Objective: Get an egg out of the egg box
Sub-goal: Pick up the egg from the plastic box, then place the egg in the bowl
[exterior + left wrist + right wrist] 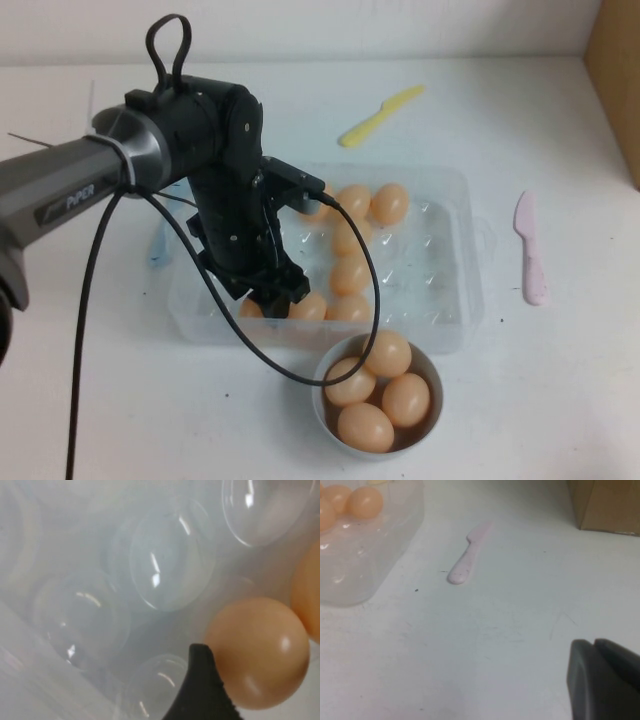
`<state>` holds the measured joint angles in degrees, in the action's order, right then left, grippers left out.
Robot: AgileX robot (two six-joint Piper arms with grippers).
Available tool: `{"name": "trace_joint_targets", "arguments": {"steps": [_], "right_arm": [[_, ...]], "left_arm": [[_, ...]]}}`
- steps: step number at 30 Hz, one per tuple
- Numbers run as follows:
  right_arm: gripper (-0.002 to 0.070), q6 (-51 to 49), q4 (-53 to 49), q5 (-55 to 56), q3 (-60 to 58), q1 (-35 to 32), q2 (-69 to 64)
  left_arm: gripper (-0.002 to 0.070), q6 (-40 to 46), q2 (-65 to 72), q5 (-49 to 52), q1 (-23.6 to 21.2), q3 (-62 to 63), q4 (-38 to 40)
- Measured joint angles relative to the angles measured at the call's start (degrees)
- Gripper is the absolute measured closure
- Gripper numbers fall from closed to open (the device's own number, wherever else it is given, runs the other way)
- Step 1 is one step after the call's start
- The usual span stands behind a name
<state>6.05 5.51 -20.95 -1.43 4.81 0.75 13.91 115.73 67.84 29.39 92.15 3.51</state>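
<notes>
The clear plastic egg box (pixel 440 290) lies mid-table with several peach-tan eggs in its cups. My left gripper (pixel 272 300) reaches down into the box's front left part. In the left wrist view one black finger (pixel 205 690) is just beside an egg (pixel 257 652), not yet gripping it, with the other finger out of view beyond the egg. Another egg (pixel 310 595) sits just beside it. Empty clear cups (pixel 165 560) fill the rest of that view. My right gripper (pixel 595 645) is shut and empty, low over the bare table to the right of the box, outside the high view.
A small round bowl (pixel 318 400) with several eggs stands against the box's front edge. A yellow plastic knife (pixel 380 115) lies behind the box, and a pink one (pixel 530 250) to its right. A cardboard box (pixel 615 80) stands at the far right.
</notes>
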Motion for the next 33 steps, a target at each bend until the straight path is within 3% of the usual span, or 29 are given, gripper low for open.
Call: {"name": "trace_joint_targets", "arguments": {"steps": [11, 18, 28, 33], "right_arm": [[0.0694, -0.08, 0.00, 0.00, 0.00, 0.00, 0.00], [0.0694, -0.22, 0.00, 0.00, 0.00, 0.00, 0.00], [0.0694, -0.21, 0.00, 0.00, 0.00, 0.00, 0.00], [0.0694, -0.21, 0.00, 0.00, 0.00, 0.00, 0.00]], "left_arm": [[0.0243, 0.00, 2.74, -1.73, 0.00, -0.38, -0.26], [0.0319, 0.00, 2.60, -1.90, 0.00, -0.38, -0.34], [0.0319, -0.64, -6.97, -2.43, 0.25, -0.52, -2.39], [0.0319, -1.23, -13.23, -0.95, 4.58, -0.52, -3.51]]}}
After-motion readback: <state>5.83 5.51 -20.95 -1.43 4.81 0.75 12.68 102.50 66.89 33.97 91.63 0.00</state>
